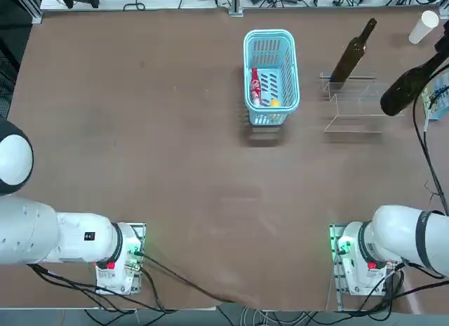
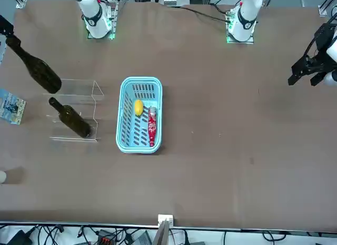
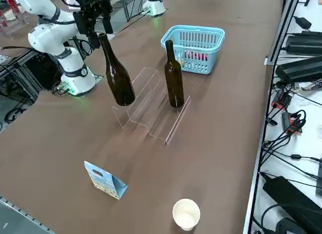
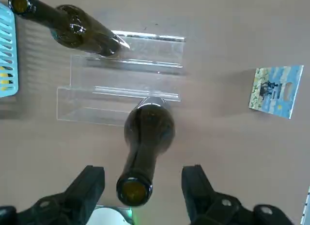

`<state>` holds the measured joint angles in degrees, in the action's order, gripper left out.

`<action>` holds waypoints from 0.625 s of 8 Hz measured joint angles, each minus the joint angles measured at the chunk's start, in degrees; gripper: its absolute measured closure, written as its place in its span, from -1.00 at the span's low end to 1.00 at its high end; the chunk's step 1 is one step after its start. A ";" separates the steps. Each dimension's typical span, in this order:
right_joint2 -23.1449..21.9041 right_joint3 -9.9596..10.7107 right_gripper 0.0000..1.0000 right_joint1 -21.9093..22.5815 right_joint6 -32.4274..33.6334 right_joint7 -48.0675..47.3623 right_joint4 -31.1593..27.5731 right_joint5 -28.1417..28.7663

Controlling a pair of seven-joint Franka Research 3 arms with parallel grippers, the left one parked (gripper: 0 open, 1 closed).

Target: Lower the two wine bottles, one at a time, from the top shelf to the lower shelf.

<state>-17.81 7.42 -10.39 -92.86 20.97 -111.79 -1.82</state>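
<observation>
One dark wine bottle point(image 3: 118, 75) stands with my right gripper point(image 3: 98, 23) open at its neck. Its base rests on the clear stand's tier nearer the robot, the top shelf point(image 4: 92, 106). In the wrist view, the neck point(image 4: 138, 172) runs between my two black fingers point(image 4: 92, 186). The other wine bottle point(image 3: 174, 78) stands upright on the far tier, which looks like the lower shelf point(image 3: 162, 119). From overhead, the bottle at my gripper shows at the right edge and the standing one point(image 1: 352, 54) beside the stand point(image 1: 354, 123).
A light-blue basket point(image 1: 270, 36) holding a red bottle point(image 1: 256, 84) and a yellow item point(image 2: 138, 107) sits left of the stand. A blue card point(image 3: 103, 179) and a paper cup point(image 3: 186, 213) lie to its right, towards the table's edge. Cables run off that edge.
</observation>
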 joint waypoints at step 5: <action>0.01 -0.53 -0.87 0.05 -0.55 -0.03 -1.30 -0.74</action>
<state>-17.80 6.89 -10.34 -93.41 20.94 -113.09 -2.56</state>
